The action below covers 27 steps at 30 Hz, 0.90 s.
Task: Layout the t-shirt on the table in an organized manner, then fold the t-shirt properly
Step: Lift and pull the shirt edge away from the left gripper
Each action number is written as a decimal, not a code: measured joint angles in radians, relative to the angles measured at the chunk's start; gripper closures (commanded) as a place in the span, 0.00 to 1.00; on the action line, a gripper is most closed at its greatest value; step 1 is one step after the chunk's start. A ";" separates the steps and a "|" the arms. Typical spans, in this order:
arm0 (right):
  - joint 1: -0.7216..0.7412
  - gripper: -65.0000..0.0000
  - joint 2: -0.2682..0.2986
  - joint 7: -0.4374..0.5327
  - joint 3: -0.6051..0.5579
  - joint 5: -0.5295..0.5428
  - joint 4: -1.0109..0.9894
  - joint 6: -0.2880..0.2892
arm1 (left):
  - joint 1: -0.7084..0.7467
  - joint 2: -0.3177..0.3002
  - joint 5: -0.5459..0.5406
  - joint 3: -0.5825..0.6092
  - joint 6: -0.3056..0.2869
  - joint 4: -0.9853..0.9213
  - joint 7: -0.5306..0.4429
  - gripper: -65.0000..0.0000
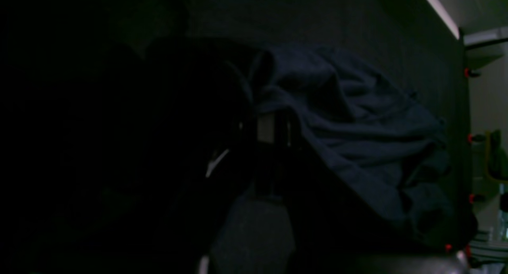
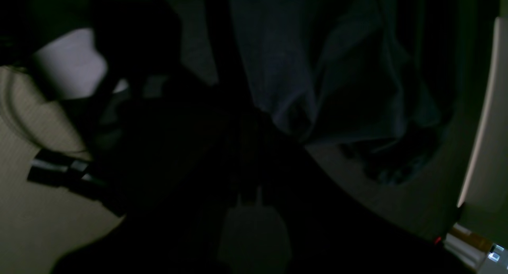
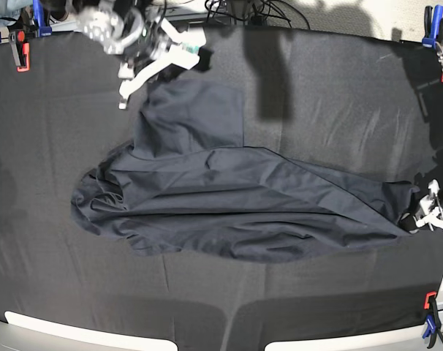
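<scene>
Loosely spread, the t-shirt [image 3: 236, 197] lies rumpled across the black table [image 3: 338, 88], one part pulled up toward the far left corner. Right hand [image 3: 150, 77] seems clenched on that raised cloth; left hand [image 3: 420, 213] pinches the opposite end.

T-shirt [image 3: 236, 205]: spread crumpled across the middle of the counter [image 3: 331, 95], stretched from left of centre to the right edge in the base view.
Raised part: a portion of the cloth is drawn up toward the far left corner.
Right gripper [image 3: 123, 91]: placed at the far left, at the top of that raised cloth.
Left gripper [image 3: 419, 217]: placed at the right edge, against the cloth's right tip.
Clamps [image 3: 428, 303]: set at the counter's corners.
</scene>
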 measured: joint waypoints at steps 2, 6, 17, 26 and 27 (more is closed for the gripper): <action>-0.045 1.00 0.047 -0.026 0.000 -0.021 0.009 -0.002 | -0.002 0.000 -0.012 0.000 0.002 0.000 0.083 1.00; -0.150 1.00 0.161 -0.098 0.001 -0.125 0.041 -0.028 | 0.006 0.000 -0.117 0.000 -0.037 0.000 0.271 1.00; -0.377 1.00 0.219 -0.128 0.002 -0.240 0.113 -0.074 | 0.105 0.001 -0.068 0.000 -0.074 0.000 0.287 1.00; -0.377 1.00 0.219 -0.128 0.002 -0.244 0.113 -0.082 | 0.130 0.003 -0.065 0.000 -0.098 0.000 0.270 0.68; -0.377 1.00 0.219 -0.132 0.002 -0.244 0.113 -0.082 | 0.130 0.001 -0.071 0.000 -0.098 0.000 0.270 0.68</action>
